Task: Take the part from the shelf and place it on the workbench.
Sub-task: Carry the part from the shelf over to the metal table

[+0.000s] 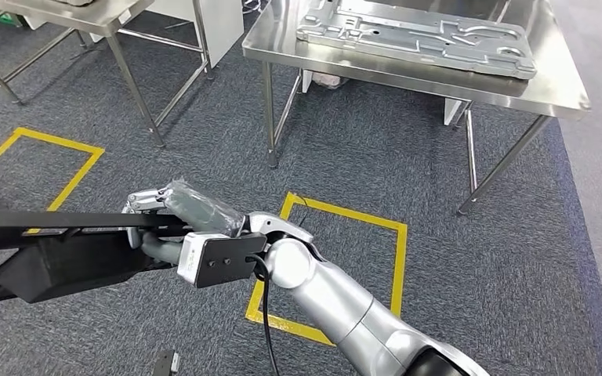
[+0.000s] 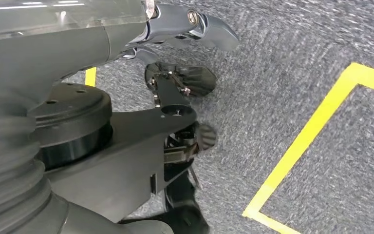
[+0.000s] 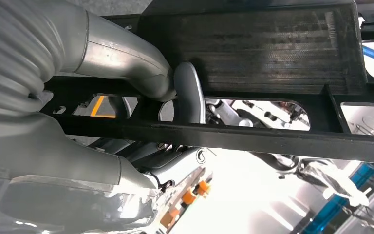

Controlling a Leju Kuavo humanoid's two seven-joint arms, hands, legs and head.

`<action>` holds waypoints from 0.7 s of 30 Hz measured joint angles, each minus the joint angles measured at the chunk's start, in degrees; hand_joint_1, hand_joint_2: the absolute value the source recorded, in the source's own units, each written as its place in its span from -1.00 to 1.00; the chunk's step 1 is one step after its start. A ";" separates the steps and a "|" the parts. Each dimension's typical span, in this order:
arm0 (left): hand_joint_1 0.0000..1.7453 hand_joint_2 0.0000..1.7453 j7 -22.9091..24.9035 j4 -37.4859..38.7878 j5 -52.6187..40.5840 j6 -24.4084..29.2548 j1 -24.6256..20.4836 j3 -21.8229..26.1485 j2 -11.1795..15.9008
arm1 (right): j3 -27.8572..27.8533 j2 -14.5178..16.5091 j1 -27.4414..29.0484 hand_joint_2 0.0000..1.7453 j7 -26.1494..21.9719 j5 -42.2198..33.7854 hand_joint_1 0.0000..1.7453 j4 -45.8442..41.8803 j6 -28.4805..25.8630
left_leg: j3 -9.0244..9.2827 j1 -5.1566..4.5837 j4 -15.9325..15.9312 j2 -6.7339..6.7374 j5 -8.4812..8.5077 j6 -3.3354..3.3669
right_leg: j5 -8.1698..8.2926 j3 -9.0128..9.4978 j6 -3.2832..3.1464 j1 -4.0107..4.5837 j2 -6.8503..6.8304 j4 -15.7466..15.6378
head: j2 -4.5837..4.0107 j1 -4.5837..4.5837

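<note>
The right hand [image 1: 174, 210] grips the black part [image 1: 63, 251], whose long axis runs sideways across the robot's front. The workbench [image 1: 407, 66] lies well ahead of that hand. The left hand [image 2: 175, 97] holds nothing, fingers apart.

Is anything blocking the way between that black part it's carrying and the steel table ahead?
Nothing visible on the floor blocks it: open carpet with yellow tape lies between the black part, held by the right hand, and the workbench. A grey metal panel already covers much of the bench top.
</note>
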 joint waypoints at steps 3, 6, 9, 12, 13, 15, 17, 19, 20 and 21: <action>-1.00 1.00 0.04 0.00 0.05 0.00 -0.16 0.00 -0.13 | 0.02 0.04 -0.16 1.00 0.05 0.04 1.00 0.00 0.04 | 0.54 -0.14 -0.35 0.68 -0.34 -0.78 | 0.91 2.73 -0.85 0.74 -0.72 -5.46 | 0.00 -0.18; -1.00 1.00 0.05 -0.01 0.08 0.00 -0.28 0.00 -0.19 | 0.04 0.13 -0.22 1.00 0.28 0.12 1.00 -0.06 0.10 | 0.98 -0.09 -0.23 0.74 -0.97 -1.62 | 1.19 3.47 -1.43 0.48 0.22 -6.63 | 0.00 -0.30; -1.00 1.00 -0.01 -0.02 0.08 0.00 -0.23 0.00 -0.19 | 0.09 0.39 -0.47 1.00 0.54 0.15 1.00 -0.10 0.16 | -2.80 -0.03 7.78 -1.06 -5.00 -1.82 | 1.31 4.46 -2.13 0.23 0.99 -7.61 | -0.01 -0.56; -1.00 1.00 -0.02 -0.02 0.09 -0.01 -0.02 0.01 -0.11 | 0.16 0.48 -0.35 1.00 0.89 0.36 1.00 -0.03 0.26 | -7.36 -0.04 15.05 -1.53 -6.31 -2.02 | 0.95 4.65 -2.44 0.47 1.98 -7.36 | -0.01 -0.65; -1.00 1.00 -0.03 -0.02 0.09 -0.02 0.01 0.02 -0.10 | 0.19 0.49 -0.33 1.00 0.99 0.52 1.00 -0.01 0.31 | -7.10 -0.03 13.59 -1.54 -4.67 -2.01 | 0.77 4.74 -2.39 0.49 2.32 -7.18 | -0.01 -0.67; -1.00 1.00 -0.08 -0.02 0.10 -0.04 -0.04 0.03 -0.08 | 0.33 0.49 -0.43 1.00 1.07 0.86 1.00 0.01 0.41 | -4.60 -0.05 6.75 -1.69 -0.31 -1.81 | 0.19 4.81 -2.05 0.52 2.88 -6.51 | -0.02 -0.66; -1.00 1.00 -0.14 -0.02 0.10 -0.07 -0.17 0.05 -0.06 | 0.58 0.50 -0.57 1.00 1.11 1.05 1.00 0.01 0.52 | -2.60 -0.15 1.64 -2.03 1.55 -1.28 | -0.38 4.44 -1.52 0.67 3.23 -5.62 | -0.01 -0.63; -1.00 1.00 -0.18 -0.02 0.12 -0.11 -0.22 0.08 -0.05 | 0.80 0.50 -0.63 1.00 1.17 1.12 1.00 0.00 0.64 | -2.27 -0.31 0.64 -2.25 1.33 -0.62 | -0.57 4.10 -1.02 0.74 3.38 -5.27 | -0.01 -0.64; -1.00 1.00 -0.20 -0.02 0.12 -0.14 -0.21 0.08 -0.08 | 0.87 0.50 -0.64 1.00 1.18 1.13 1.00 -0.01 0.74 | -2.25 -0.26 0.57 -2.24 1.42 -0.31 | -0.65 4.09 -0.78 0.69 3.30 -5.26 | -0.01 -0.67; -1.00 1.00 -0.23 -0.02 0.13 -0.17 -0.22 0.09 -0.09 | 0.92 0.50 -0.68 1.00 1.20 1.17 1.00 -0.01 0.86 | -2.11 -0.18 0.39 -2.21 1.49 -0.03 | -1.04 3.96 -0.48 0.68 2.98 -4.81 | -0.01 -0.56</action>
